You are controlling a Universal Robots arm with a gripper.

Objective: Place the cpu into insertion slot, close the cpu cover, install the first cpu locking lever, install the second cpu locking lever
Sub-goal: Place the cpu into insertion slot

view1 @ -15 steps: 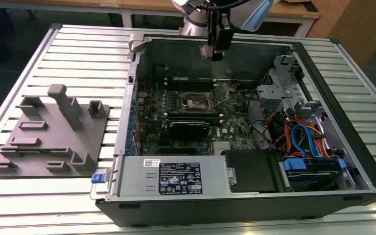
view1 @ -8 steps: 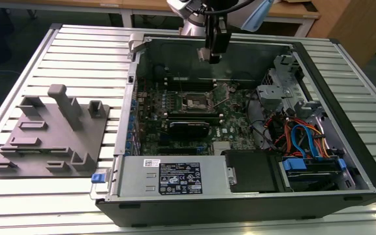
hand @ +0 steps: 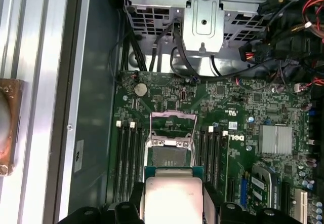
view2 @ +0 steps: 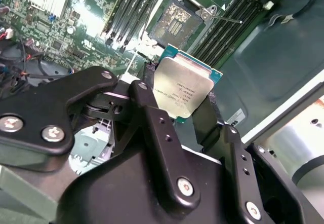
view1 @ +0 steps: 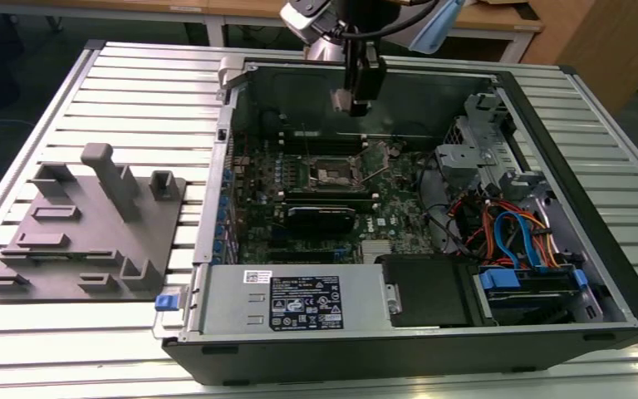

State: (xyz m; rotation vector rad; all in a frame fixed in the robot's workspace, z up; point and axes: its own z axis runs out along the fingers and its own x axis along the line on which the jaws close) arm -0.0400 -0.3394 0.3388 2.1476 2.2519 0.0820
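Top centre of the exterior view, my gripper (view1: 359,105) pinches the cpu (view2: 183,89) by its edges, apart from the insertion slot (view1: 332,172) beneath.

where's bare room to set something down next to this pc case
Bare slatted table all around the grey fixture plate, at the exterior view's left. Crowded inside the case: cables, and the gripper holding the cpu.
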